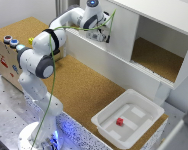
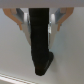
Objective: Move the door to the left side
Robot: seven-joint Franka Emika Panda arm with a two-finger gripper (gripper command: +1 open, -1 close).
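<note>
Black handle [image 2: 41,42] fills the gap of my tool [image 2: 40,22], whose fingers [image 2: 22,21] sit either side of it, seemingly pinching it. It belongs to the door [image 1: 121,32], covering the cabinet's [image 1: 166,15] half toward the exterior view's left. I judge a steady pull along the track, no twisting, works best.

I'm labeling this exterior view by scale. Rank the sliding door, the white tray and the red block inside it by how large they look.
Largest to smallest:
1. the door
2. the white tray, roughly similar in area and nearer the camera, so this order is unsure
3. the red block, clearly smallest
</note>
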